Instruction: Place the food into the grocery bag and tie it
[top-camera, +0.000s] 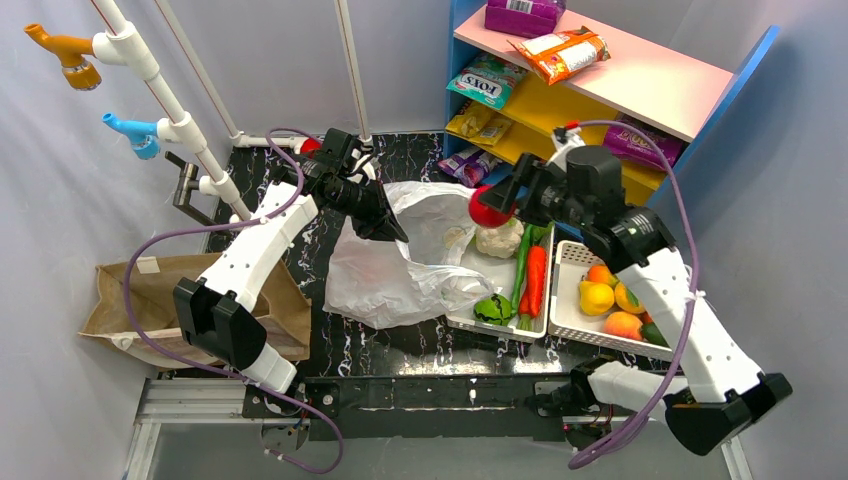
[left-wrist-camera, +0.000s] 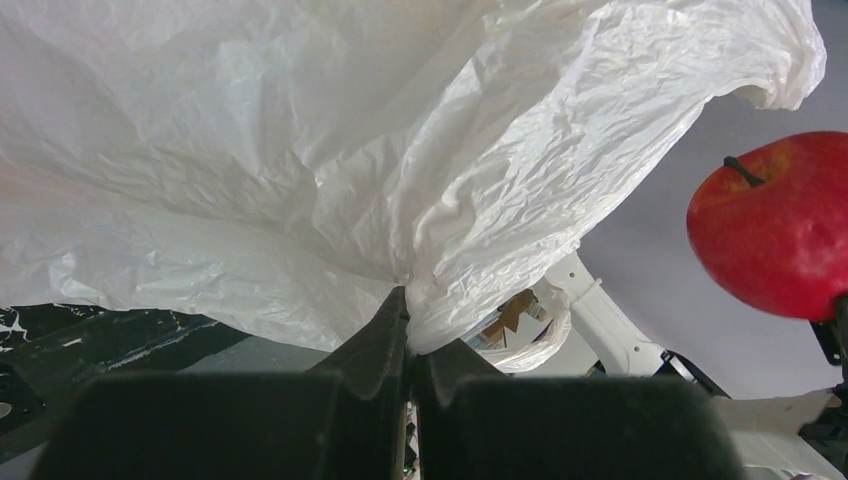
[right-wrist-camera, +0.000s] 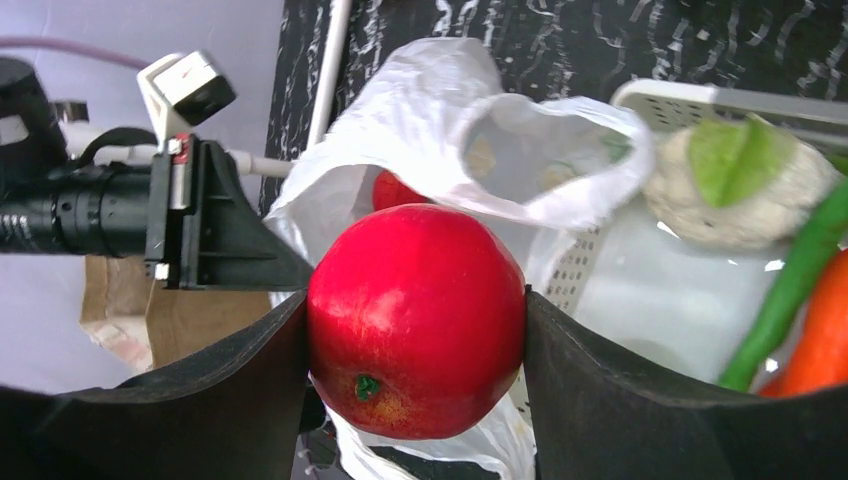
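Apple (right-wrist-camera: 415, 320) at the threshold: the right arm (top-camera: 665, 290) holds the round red fruit between its jaws, spread wide and pressed to either flank, just off the right side of the grocery bag (top-camera: 400, 270) and raised above the counter (top-camera: 330, 350). On the bag's far left side, the left arm (top-camera: 270, 235) has its jaws pressed together on a fold of the thin white film, lifting the rim so the mouth gapes toward the apple. Another red piece of food (right-wrist-camera: 392, 190) shows inside. The drop appears to turn on one thing: the apple sits beside the mouth, not over it, so it must cross left over the lifted rim before the jaws part.
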